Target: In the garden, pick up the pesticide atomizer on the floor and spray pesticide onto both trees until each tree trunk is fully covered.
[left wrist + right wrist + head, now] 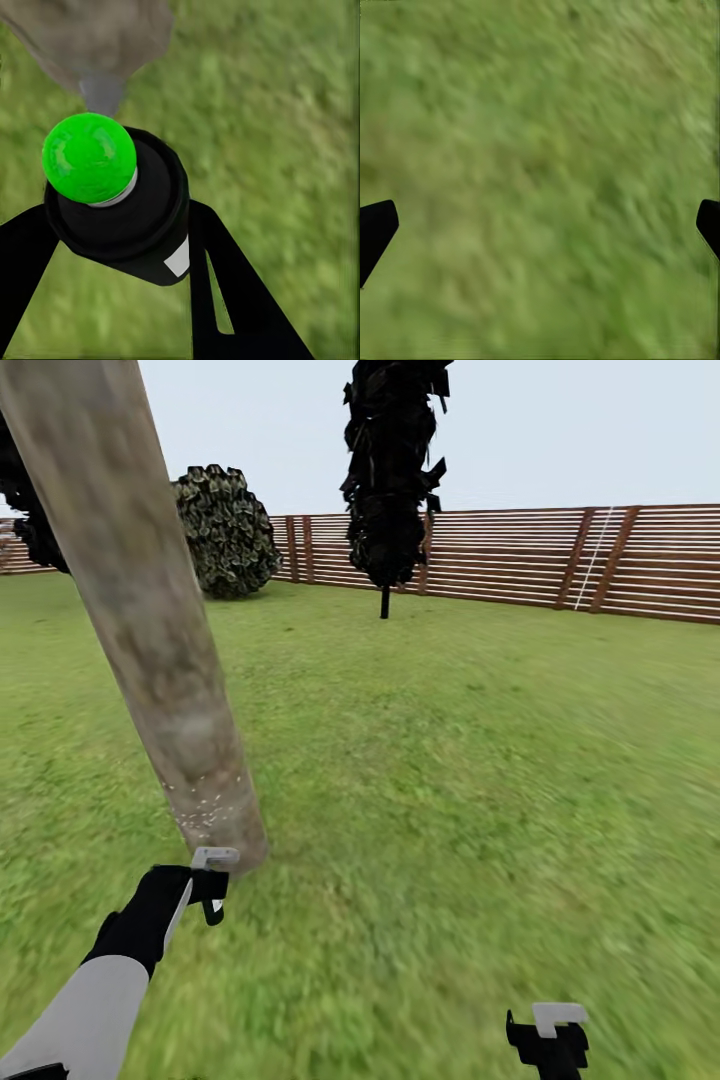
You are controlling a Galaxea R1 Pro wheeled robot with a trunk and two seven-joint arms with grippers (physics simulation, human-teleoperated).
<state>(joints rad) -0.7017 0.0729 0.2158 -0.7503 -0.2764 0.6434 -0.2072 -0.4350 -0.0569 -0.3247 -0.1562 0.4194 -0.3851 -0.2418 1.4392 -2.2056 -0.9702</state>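
A thick pale grey-beige tree trunk [150, 630] slants across the left of the head view and meets the grass just beyond my left gripper [210, 880]. Small white specks dot the trunk's lowest part [205, 810]. In the left wrist view my left gripper [120, 225] is shut on the pesticide atomizer [142, 225], a dark cylinder seen from above whose top knob [88, 157] shows bright green. A faint grey cone [101, 90] leads from it toward the trunk base [90, 34]. My right gripper [550, 1040] hangs open over grass at the lower right, its black fingertips [375, 229] far apart.
Grass lawn [450, 780] stretches ahead and to the right. A narrow black-green cypress-like tree [390, 490] and a round dark bush [225, 530] stand far back, before the brown slatted fence [600, 560].
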